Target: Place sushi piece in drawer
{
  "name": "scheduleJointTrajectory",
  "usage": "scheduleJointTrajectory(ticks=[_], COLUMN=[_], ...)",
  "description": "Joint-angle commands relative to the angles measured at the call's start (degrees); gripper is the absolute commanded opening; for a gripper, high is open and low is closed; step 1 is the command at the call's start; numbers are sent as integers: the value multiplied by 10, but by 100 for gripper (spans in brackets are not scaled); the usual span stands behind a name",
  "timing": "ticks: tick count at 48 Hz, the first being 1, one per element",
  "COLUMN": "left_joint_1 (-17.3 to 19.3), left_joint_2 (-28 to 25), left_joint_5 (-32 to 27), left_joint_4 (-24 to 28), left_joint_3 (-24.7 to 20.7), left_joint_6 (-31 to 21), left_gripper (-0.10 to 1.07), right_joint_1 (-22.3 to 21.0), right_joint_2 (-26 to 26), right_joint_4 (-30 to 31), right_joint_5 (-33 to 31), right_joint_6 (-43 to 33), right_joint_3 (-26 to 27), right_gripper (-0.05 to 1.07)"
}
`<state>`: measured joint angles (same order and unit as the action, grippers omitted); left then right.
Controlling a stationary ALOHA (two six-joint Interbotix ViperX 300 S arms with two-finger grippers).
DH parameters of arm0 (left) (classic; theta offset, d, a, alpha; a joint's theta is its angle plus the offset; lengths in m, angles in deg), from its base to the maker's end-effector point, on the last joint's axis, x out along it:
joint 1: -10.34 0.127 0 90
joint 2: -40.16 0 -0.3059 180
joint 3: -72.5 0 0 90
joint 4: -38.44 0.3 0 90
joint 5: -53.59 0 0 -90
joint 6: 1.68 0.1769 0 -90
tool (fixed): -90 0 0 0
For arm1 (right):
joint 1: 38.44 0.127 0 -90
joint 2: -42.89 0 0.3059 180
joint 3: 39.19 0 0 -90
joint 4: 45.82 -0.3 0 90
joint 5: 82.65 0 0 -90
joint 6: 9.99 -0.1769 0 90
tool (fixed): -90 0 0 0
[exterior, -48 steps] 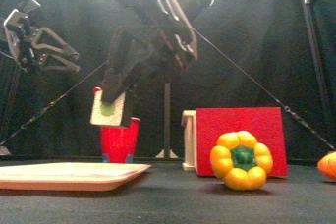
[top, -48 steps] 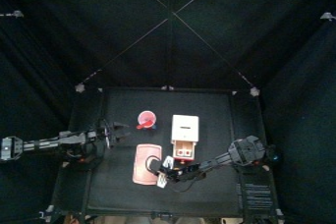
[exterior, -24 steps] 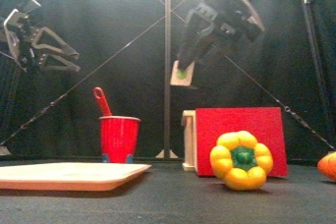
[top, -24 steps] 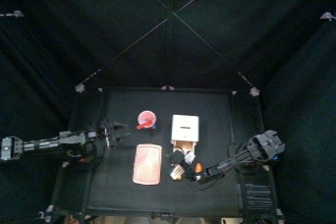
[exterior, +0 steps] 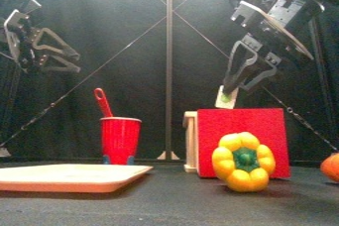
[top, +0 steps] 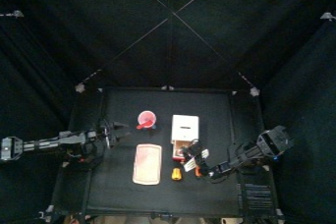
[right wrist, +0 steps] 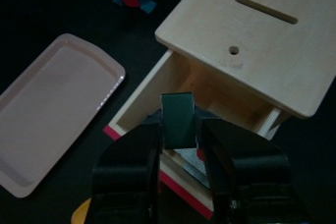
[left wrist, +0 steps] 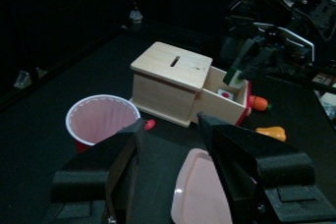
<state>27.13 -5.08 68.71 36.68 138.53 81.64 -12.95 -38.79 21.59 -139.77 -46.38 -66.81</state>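
My right gripper is shut on the sushi piece, a thin slab with a dark green edge. It holds it just above the open drawer of the wooden box. In the front view the sushi piece hangs from the right gripper above the drawer's red front. In the top view the right gripper is over the drawer. My left gripper is open and empty, resting left of the box.
A red cup with a spoon stands left of the box. A pink tray lies at the front left. A yellow pepper and an orange thing sit near the table's front, close to the drawer.
My right gripper has carried the sushi piece from over the tray to the right, to above the open drawer. The left arm has not moved.
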Motion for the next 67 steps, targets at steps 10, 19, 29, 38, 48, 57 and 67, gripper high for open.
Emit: scheduleJointTrajectory(ticks=[10,19,29,38,48,57,67], left_joint_1=[3,3,3,3,3,3,3], left_joint_2=[-2,-2,-2,-2,-2,-2,-2], left_joint_5=[3,3,3,3,3,3,3], left_joint_4=[-1,0,-1,-1,-1,-1,0], left_joint_3=[-7,-7,-7,-6,-7,-7,-7], left_joint_6=[0,0,0,0,0,0,0], left_gripper=[85,85,85,85,85,85,85], right_joint_1=[-1,-1,-2,-1,-1,-1,-2], right_joint_2=[-18,-18,-18,-20,-24,-24,-33], right_joint_4=[6,4,-7,-9,-11,-14,-32], right_joint_5=[0,3,4,4,4,4,4], right_joint_6=[-4,-5,-4,-3,-3,-4,-2], right_joint_3=[6,7,6,7,10,10,12], right_gripper=[68,78,79,79,79,79,78])
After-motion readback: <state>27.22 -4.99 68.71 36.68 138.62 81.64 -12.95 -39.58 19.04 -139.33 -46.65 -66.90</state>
